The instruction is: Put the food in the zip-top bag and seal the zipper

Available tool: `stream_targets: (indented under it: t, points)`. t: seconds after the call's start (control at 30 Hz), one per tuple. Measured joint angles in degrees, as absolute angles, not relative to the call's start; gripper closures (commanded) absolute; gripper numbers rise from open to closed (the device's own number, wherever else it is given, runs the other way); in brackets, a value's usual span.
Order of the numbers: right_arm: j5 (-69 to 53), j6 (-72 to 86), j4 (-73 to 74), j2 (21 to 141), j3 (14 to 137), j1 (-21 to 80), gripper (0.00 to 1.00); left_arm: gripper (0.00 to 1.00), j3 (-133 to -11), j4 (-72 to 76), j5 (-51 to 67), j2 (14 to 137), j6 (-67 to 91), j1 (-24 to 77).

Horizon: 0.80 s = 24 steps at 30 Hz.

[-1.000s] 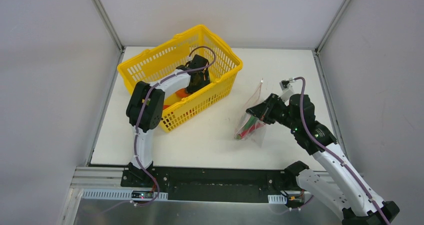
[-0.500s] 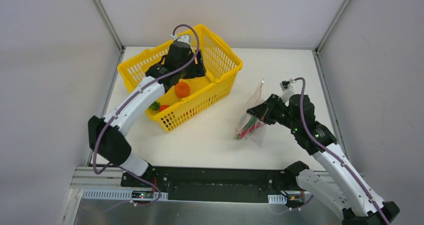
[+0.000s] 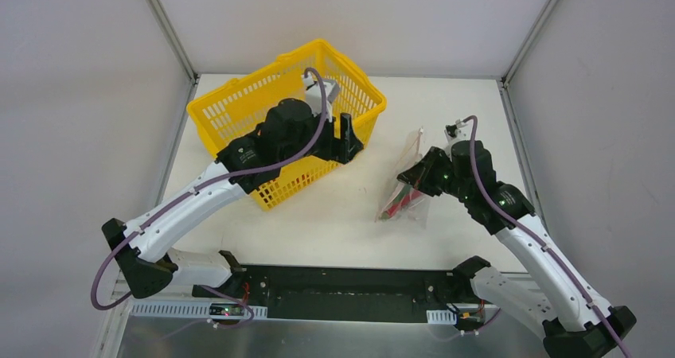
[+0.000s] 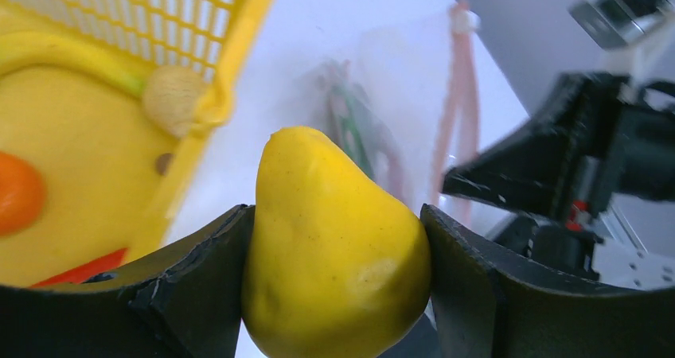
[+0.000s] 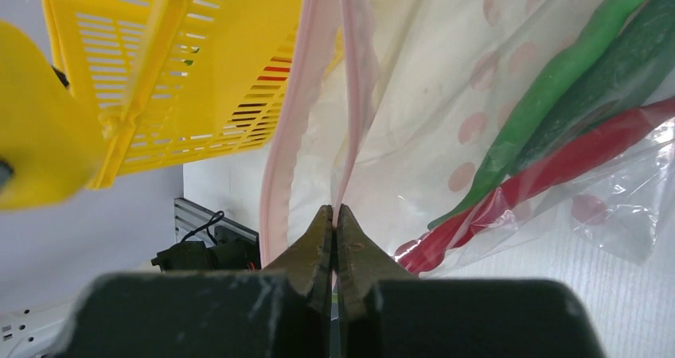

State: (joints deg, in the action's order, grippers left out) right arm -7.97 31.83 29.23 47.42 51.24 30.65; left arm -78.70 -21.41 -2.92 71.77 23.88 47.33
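My left gripper point(image 4: 338, 239) is shut on a yellow pear point(image 4: 334, 247); in the top view the left gripper point(image 3: 348, 139) hangs over the basket's right rim, left of the bag. The zip-top bag point(image 3: 407, 189), clear with pink dots, is held up off the table by my right gripper point(image 5: 335, 215), which is shut on one lip of the pink zipper point(image 5: 354, 95). The other zipper lip point(image 5: 288, 111) hangs apart, so the mouth is open. Green peppers point(image 5: 573, 79) and a red chili point(image 5: 557, 175) lie inside the bag. An orange fruit point(image 4: 16, 191) sits in the basket.
The yellow basket point(image 3: 239, 103) stands at the back left of the white table, with a red piece point(image 4: 79, 269) and a beige round piece point(image 4: 171, 99) inside. Grey walls close in the table on three sides. The black base rail point(image 3: 342, 290) runs along the near edge.
My left arm has lifted out of the basket and swung right towards the bag, carrying the pear. My right gripper has kept hold of the zipper lip, shifting the bag slightly.
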Motion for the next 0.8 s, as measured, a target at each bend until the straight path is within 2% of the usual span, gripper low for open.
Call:
stream_targets:
  t: [0.3, 0.53, 0.8]
  points:
    - [-6.9, 31.3, 30.2, 48.1, 53.4, 32.3, 1.00, 0.75, -79.1, -16.3, 3.8, 74.4, 21.2, 58.2]
    - [-7.6, 31.5, 28.9, 46.3, 53.4, 32.4, 1.00, 0.75, -78.8, -11.5, 8.8, 80.4, 20.9, 60.4]
    - [-7.6, 31.5, 28.7, 44.6, 53.3, 32.3, 1.00, 0.78, -77.2, -8.6, 6.5, 82.8, 21.0, 60.9]
